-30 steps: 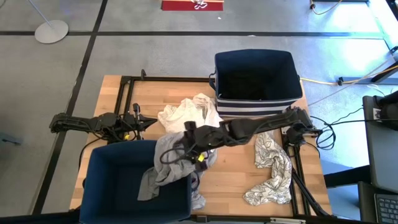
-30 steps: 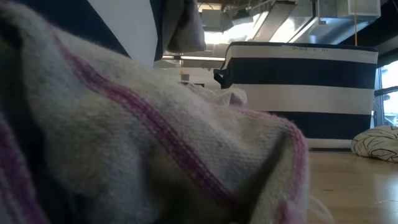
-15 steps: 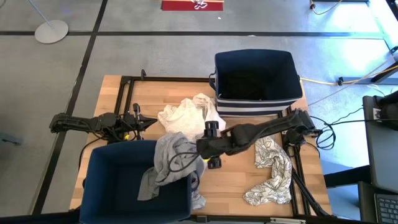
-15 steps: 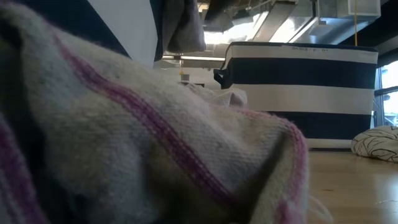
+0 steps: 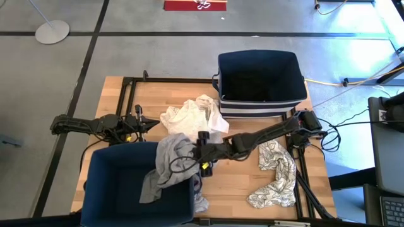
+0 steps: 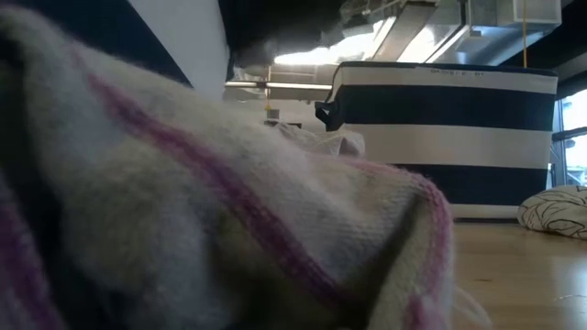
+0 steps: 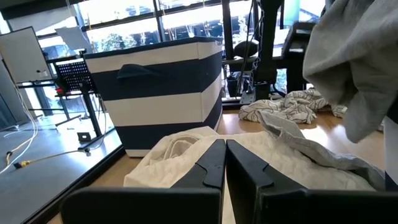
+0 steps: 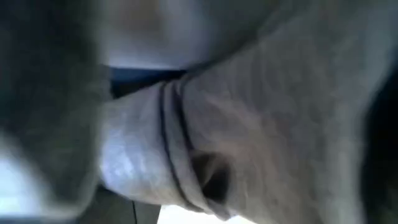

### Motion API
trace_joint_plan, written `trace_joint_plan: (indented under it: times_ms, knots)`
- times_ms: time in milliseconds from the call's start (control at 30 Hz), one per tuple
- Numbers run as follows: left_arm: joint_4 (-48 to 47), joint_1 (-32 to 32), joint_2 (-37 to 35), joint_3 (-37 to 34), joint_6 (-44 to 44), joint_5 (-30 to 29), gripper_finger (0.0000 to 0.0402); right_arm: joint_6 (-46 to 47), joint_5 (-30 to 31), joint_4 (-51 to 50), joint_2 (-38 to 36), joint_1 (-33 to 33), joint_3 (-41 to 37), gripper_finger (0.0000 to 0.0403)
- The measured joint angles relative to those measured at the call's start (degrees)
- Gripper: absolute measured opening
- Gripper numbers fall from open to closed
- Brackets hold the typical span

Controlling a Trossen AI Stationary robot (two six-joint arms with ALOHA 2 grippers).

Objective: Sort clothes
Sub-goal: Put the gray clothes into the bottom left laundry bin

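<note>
A heather grey garment (image 5: 170, 161) hangs over the far rim of the near navy bin (image 5: 113, 189), one end inside and one on the table; it also shows in the left wrist view (image 7: 354, 62). My right gripper (image 5: 202, 154) is right at its table-side edge, and its wrist view is filled by grey cloth (image 8: 249, 118). A white/cream garment (image 5: 189, 116) lies crumpled at mid table. A white garment with dark squiggles (image 5: 274, 173) lies at the near right. My left gripper (image 7: 224, 163) is shut and empty at the table's left side (image 5: 142, 125).
A striped navy bin (image 5: 259, 79) stands at the far right; it also shows in the left wrist view (image 7: 161, 87). A cream cloth with pink stripes (image 6: 229, 202) lies at the near edge and blocks most of the low view. Bare wood (image 5: 233, 183) lies between the garments.
My right gripper has come down at the grey garment's edge, shifting only a little sideways. The grey garment's table-side part has drawn in toward the near bin; the part in the bin has stayed.
</note>
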Motion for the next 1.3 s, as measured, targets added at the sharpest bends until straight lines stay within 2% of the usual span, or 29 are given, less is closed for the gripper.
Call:
trace_joint_plan:
  times_ms: [367,533,733,833,1033,1300]
  knots:
    - [-0.02,0.00,0.00,0.02,-1.11,0.00,0.0003,-12.42,8.23,-0.23,-0.44,-0.04,9.15,0.0253]
    - [-0.02,0.00,0.00,0.00,-1.25,0.00,0.0003,-12.58,8.25,-1.62,-0.47,-0.05,9.40,0.0253]
    - [-0.06,0.00,-0.02,0.05,-2.95,-0.01,0.0003,-7.45,8.12,-5.93,-0.02,-0.49,8.89,0.0253]
    - [-0.48,0.00,-0.04,0.35,-3.15,-0.02,0.0003,-6.18,11.41,-7.88,0.08,-0.73,8.68,0.0253]
    - [-1.46,0.00,-0.04,0.55,-3.79,-0.02,0.0003,-10.17,17.40,-9.55,-0.12,-0.77,12.72,0.0253]
    - [-1.46,0.00,-0.04,0.55,-3.87,-0.02,0.0003,-14.84,17.77,-8.53,-0.40,-0.81,15.75,0.0253]
